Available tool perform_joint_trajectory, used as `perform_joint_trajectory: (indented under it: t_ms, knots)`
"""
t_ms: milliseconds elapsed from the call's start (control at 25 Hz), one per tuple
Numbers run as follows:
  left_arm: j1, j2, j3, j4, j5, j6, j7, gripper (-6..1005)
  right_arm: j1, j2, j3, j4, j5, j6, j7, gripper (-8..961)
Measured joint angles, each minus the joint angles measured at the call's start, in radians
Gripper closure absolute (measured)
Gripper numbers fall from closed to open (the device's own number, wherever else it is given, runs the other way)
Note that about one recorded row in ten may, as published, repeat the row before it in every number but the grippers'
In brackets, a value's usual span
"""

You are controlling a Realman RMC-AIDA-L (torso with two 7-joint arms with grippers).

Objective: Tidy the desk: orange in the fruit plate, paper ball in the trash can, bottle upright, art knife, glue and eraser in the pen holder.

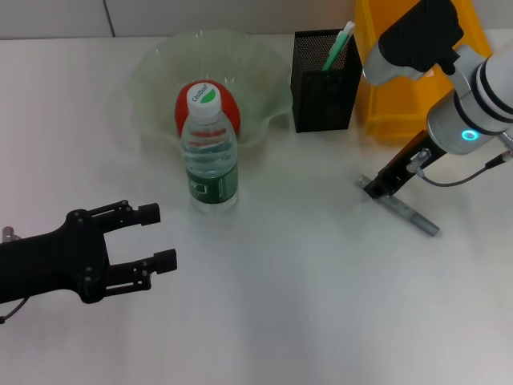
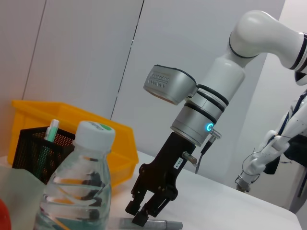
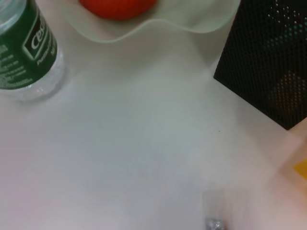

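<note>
Art knife [image 1: 409,212]: being straddled on the desk by the right gripper [image 1: 375,189], fingers spread for pickup; left gripper [image 1: 156,237] being held spread, idle.

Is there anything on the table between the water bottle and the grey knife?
No. In the head view, the stretch of white table between the upright water bottle and the grey knife is bare. The right gripper sits at the knife's near end.

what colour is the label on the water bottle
Green with white lettering, on the bottle; clearest in the right wrist view.
</note>
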Motion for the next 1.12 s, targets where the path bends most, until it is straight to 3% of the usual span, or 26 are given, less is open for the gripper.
perform_joint_trajectory:
  t_ms: [840,1040,1120]
  knots:
    - [-0.008,0.0,0.004,-0.003,0.0,-0.019,0.0,215,0.022,0.002,-0.011,0.05,0.003,0.016,-0.01,622]
    - [-0.009,0.0,0.0,-0.003,0.0,-0.019,0.0,215,0.026,0.002,-0.009,0.053,0.007,0.017,-0.017,781]
    - [-0.009,0.0,0.0,-0.004,0.0,-0.019,0.0,215,0.024,0.002,-0.006,0.046,0.009,0.016,-0.019,794]
